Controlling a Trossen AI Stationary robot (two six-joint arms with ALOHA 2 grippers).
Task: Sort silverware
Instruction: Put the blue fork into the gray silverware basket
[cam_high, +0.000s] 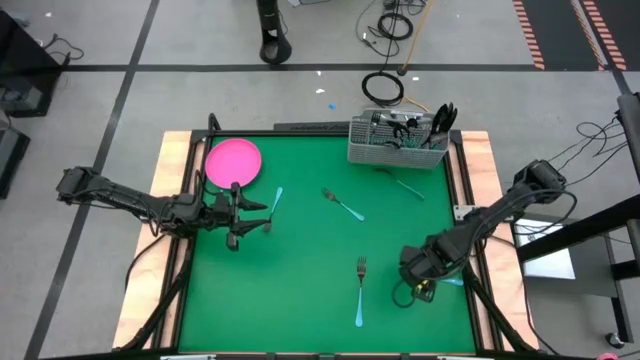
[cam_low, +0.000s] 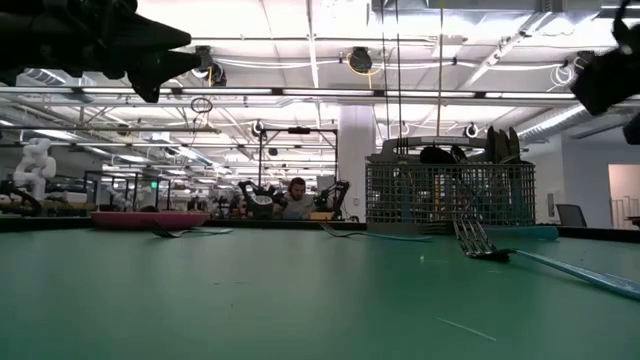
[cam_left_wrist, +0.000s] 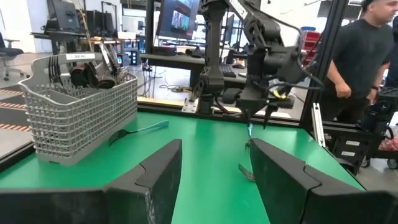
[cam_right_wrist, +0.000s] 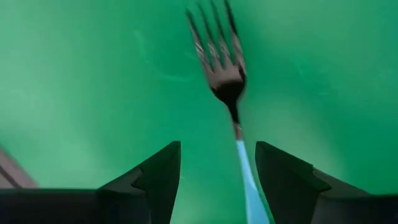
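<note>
Several blue-handled pieces lie flat on the green mat: a fork (cam_high: 360, 288) near the front, a utensil (cam_high: 342, 205) mid-table, one (cam_high: 405, 185) in front of the caddy, and one (cam_high: 275, 199) beside the pink plate (cam_high: 233, 160). My right gripper (cam_high: 415, 270) hovers open at the right front. In its wrist view its fingers stand on either side of a fork's blue handle (cam_right_wrist: 247, 180), tines (cam_right_wrist: 217, 43) pointing away. My left gripper (cam_high: 262, 212) is open beside the plate and holds nothing (cam_left_wrist: 214, 180).
The wire-mesh caddy (cam_high: 397, 140) stands at the far edge, with dark utensils upright in it (cam_left_wrist: 93, 71). Wooden borders frame the mat. A person (cam_left_wrist: 364, 68) stands beyond the table's right side. Forks lie on the mat between the two arms.
</note>
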